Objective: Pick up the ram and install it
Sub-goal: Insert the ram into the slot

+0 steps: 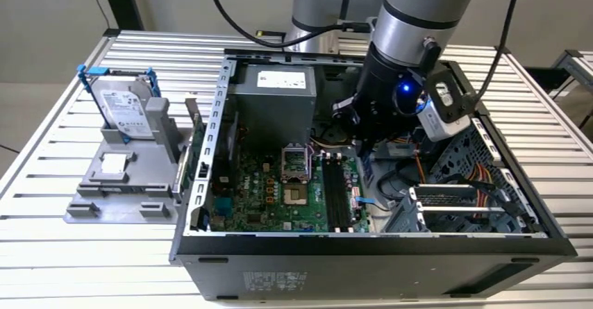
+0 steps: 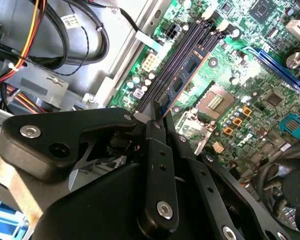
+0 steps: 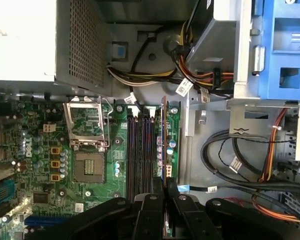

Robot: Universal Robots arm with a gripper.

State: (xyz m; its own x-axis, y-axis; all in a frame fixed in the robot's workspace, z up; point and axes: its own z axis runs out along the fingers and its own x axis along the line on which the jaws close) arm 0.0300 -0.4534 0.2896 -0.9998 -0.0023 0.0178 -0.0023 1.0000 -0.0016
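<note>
In the exterior view, the arm is reaching down into an open computer case (image 1: 215, 121) lying on a slatted metal counter (image 1: 55, 253). The claw (image 1: 363, 144) is hanging low over the motherboard (image 1: 278, 191), just above the far end of the long black slots (image 1: 335, 194). On the exterior view's left, a silver hard drive (image 1: 125, 111) in a blue frame is standing upright in a grey holder (image 1: 121, 184) beside the case.

In the second wrist view, the claw (image 2: 157, 116) is showing its black fingers (image 2: 155, 135) pressed together on the near end of the ram (image 2: 182, 80). The ram, a bluish stick with an orange edge, is held in the air above the board, in line with the black slots (image 2: 177, 55).

In the first wrist view, the claw (image 3: 165, 185) is pinching the same ram (image 3: 163, 145), which is lying in line with the slots (image 3: 140, 150), on their side away from the socket (image 3: 89, 150) and toward the bundled cables (image 3: 230, 160).
</note>
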